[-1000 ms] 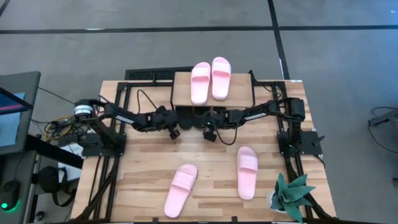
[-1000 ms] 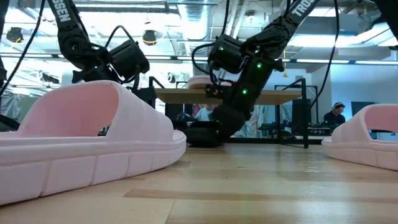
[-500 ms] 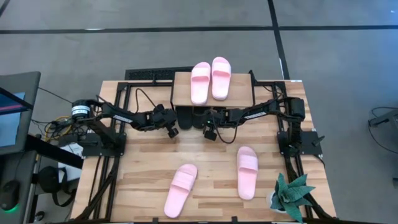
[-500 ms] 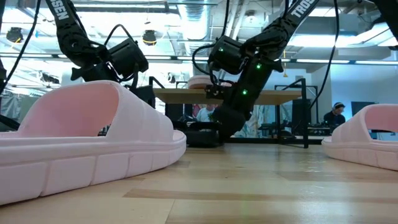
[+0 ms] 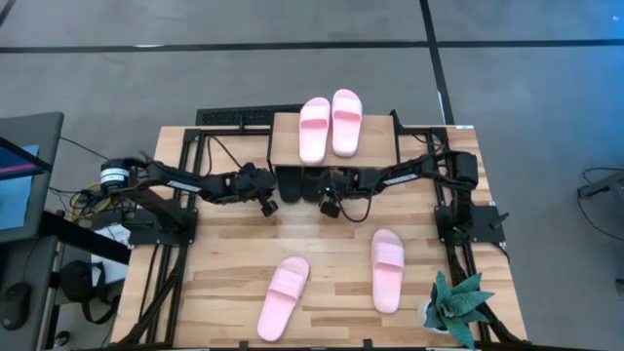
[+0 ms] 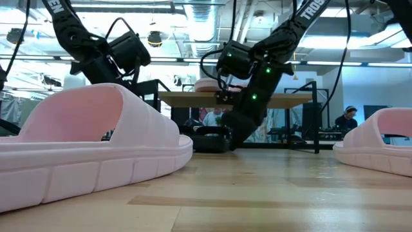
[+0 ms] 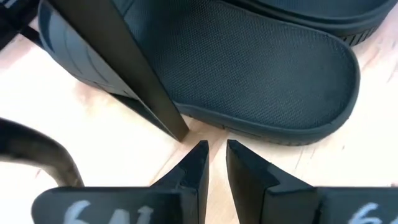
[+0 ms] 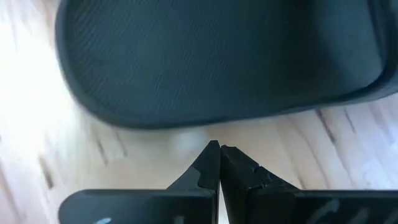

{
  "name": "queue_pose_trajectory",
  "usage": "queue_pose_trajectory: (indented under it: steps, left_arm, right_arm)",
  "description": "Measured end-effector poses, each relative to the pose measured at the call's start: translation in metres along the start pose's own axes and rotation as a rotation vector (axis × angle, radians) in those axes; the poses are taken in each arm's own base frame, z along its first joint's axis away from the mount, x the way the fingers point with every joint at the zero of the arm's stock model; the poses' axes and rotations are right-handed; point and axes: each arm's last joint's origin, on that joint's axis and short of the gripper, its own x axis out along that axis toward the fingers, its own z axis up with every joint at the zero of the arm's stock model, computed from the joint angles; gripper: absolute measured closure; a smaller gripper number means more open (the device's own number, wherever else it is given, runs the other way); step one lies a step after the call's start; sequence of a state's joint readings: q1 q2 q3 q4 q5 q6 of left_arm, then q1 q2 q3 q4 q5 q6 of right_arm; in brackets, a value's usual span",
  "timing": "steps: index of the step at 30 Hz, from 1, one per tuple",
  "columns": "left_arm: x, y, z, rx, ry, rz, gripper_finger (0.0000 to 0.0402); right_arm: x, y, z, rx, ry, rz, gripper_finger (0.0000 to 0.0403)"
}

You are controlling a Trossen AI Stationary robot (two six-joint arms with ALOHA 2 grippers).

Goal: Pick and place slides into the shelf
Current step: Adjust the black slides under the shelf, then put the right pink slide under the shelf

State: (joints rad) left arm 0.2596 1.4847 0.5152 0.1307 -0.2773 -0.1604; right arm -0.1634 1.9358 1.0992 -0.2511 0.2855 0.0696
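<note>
Left wrist view: left gripper point(image 7: 214, 155) slightly parted, empty, near black slide point(image 7: 249, 68), pebbled rubber, rounded heel; right wrist view: right gripper point(image 8: 219, 157) pressed together.

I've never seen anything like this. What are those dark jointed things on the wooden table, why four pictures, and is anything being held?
They are two robot arms, each ending in a two-finger gripper. One picture looks straight down, one looks level across the tabletop, and two come from cameras on the arms' wrists.

On the small light-wood shelf on black legs lie two pale pink rubber slides. Two more pink slides lie on the big table. Two black rubber slides sit under the shelf's front edge.

The left gripper points at one black slide's heel, its fingers slightly apart. The right gripper is shut, its tips just short of the other black slide. Neither holds anything. A green potted plant stands at a table corner.
</note>
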Motion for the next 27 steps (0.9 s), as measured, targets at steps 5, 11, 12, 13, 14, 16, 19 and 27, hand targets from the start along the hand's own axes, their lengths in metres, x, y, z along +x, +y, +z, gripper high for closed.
queue_pose_trajectory:
  steps: [5, 11, 12, 13, 14, 16, 19, 27]
  left_arm:
    - [-0.0062, 0.0018, -0.0004, 0.022, 0.020, 0.002, 0.0354]
    - [-0.0075, 0.0025, -0.0022, 0.028, 0.041, 0.005, 0.0354]
    - [-0.0075, 0.0026, -0.0025, 0.028, 0.043, 0.006, 0.0354]
    - [-0.0075, 0.0026, -0.0026, 0.028, 0.044, 0.006, 0.0354]
    - [-0.0075, 0.0026, -0.0026, 0.028, 0.045, 0.006, 0.0354]
    - [-0.0076, 0.0025, -0.0027, 0.028, 0.045, 0.003, 0.0354]
    - [-0.0076, 0.0024, -0.0029, 0.029, 0.048, -0.001, 0.0354]
    - [-0.0076, 0.0025, -0.0038, 0.023, 0.057, 0.000, 0.0354]
  right_arm:
    - [0.0002, -0.0004, 0.0032, -0.013, -0.031, 0.012, 0.0402]
    - [-0.0001, 0.0011, 0.0034, -0.025, -0.034, 0.028, 0.0402]
    - [-0.0001, 0.0011, 0.0035, -0.026, -0.034, 0.028, 0.0402]
    - [-0.0003, 0.0017, 0.0038, -0.028, -0.038, 0.030, 0.0402]
    - [-0.0003, 0.0019, 0.0041, -0.034, -0.041, 0.037, 0.0402]
    - [-0.0006, 0.0036, 0.0057, -0.054, -0.059, 0.061, 0.0402]
    - [-0.0015, 0.0068, 0.0067, -0.067, -0.073, 0.082, 0.0402]
    - [-0.0010, 0.0048, 0.0023, -0.026, -0.027, 0.049, 0.0402]
